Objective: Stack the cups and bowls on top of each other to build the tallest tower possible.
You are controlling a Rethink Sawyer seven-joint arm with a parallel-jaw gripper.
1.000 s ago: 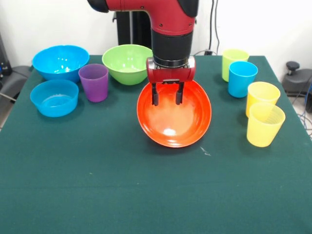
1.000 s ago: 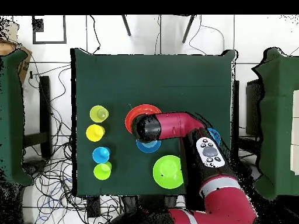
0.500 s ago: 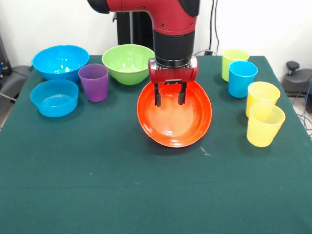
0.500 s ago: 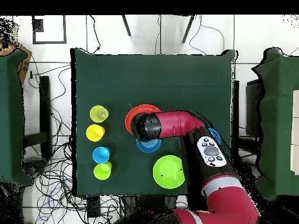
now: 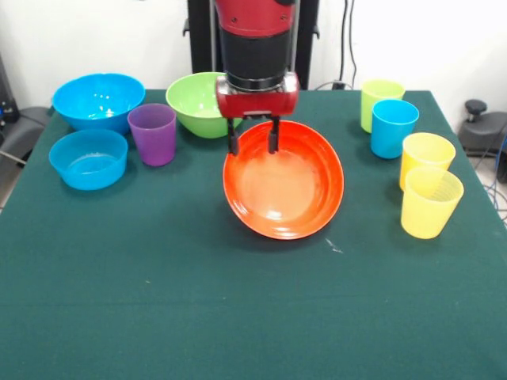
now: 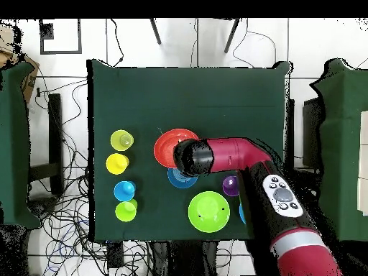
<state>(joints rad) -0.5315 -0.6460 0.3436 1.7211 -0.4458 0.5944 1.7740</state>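
The wide orange bowl sits mid-table, tilted with its inside toward the front camera; it also shows in the overhead view. My gripper is open and empty, just above the bowl's far-left rim. In the overhead view a small blue bowl shows beside the orange bowl, partly under my arm; the front view hides it. The purple cup stands alone, upright, left of the gripper. The lime green bowl is behind the gripper. No tower stands.
A large blue bowl and a smaller blue bowl sit at the far left. At the right stand a lime green cup, a blue cup and two yellow cups.
The gripper has moved left and a little up in the front view, from over the orange bowl's back part to its far-left rim. It stays open. The bowl has not moved.
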